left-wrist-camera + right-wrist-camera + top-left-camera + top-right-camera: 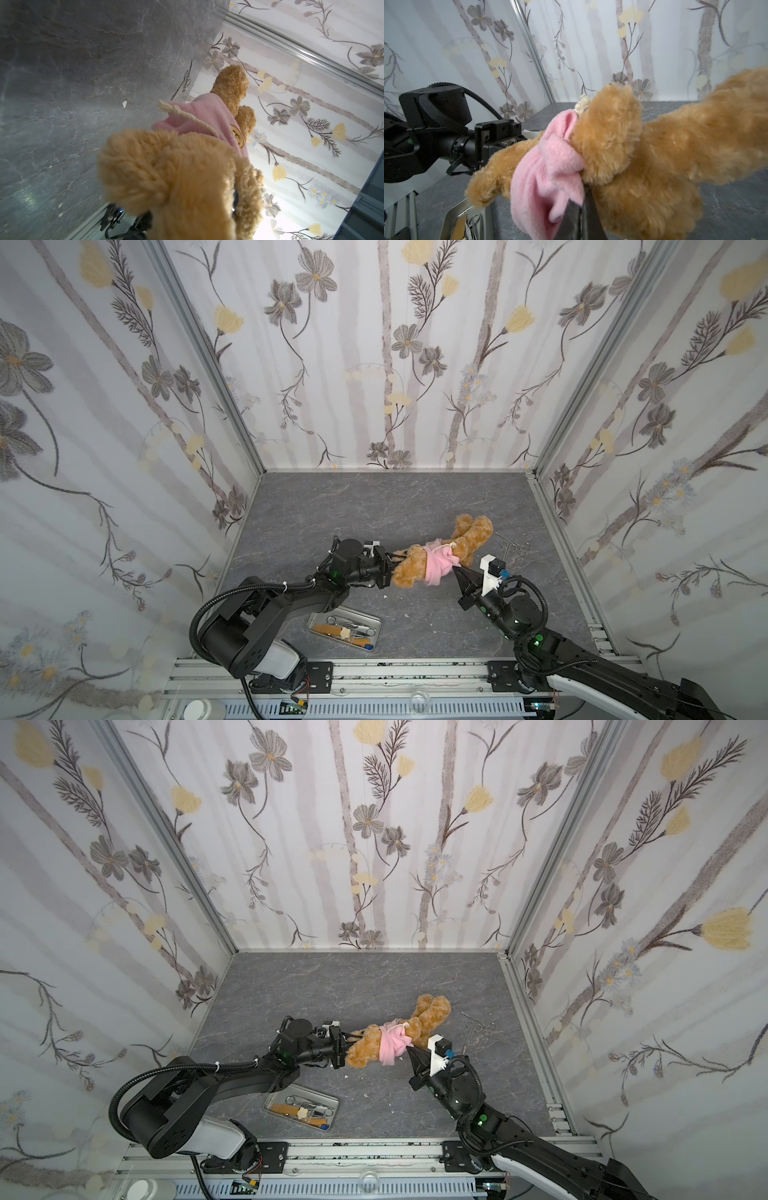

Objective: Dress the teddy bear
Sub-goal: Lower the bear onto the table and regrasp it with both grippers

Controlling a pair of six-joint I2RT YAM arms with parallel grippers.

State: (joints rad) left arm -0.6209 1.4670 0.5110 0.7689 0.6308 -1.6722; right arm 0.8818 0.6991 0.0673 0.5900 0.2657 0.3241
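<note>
While both arms low and inward, left pincer clenched on teddy bear, right pincer clenched on pink shirt.

The bear in its shirt fills the whole gap between the left fingers and the right fingers, its legs jutting past the right fingers. Beyond the left fingers the worktop lies bare to the back wall. Forceps lie outside the right fingers, and a tray sits on the near side of the left fingers, beside the left arm.
</note>
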